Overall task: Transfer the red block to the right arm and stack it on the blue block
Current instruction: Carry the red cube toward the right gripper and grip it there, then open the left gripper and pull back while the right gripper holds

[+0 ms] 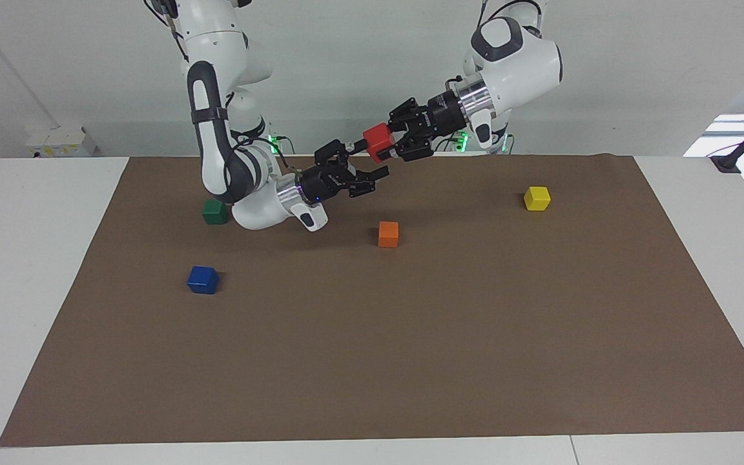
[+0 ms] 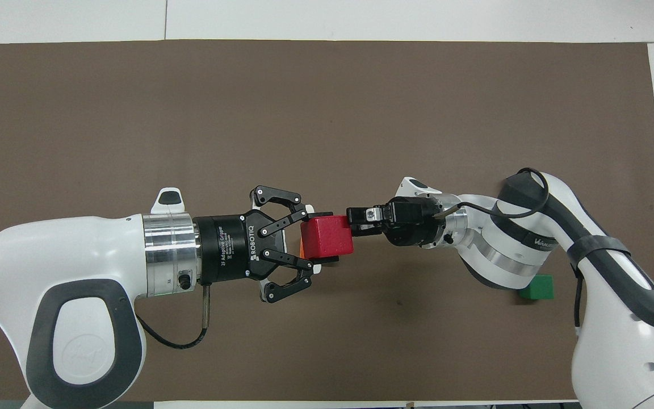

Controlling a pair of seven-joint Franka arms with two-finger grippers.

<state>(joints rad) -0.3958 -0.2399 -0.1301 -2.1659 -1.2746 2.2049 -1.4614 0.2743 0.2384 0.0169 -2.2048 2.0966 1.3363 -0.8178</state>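
My left gripper is shut on the red block and holds it in the air over the mat, above the orange cube. My right gripper is open and points at the block from the other end. Its upper finger reaches the block's free face; I cannot tell whether they touch. The blue block sits on the mat toward the right arm's end, farther from the robots than the green cube. In the overhead view the right arm covers it.
A brown mat covers the table. The green cube lies beside the right arm's forearm. A yellow cube lies toward the left arm's end. Only a sliver of the orange cube shows from overhead.
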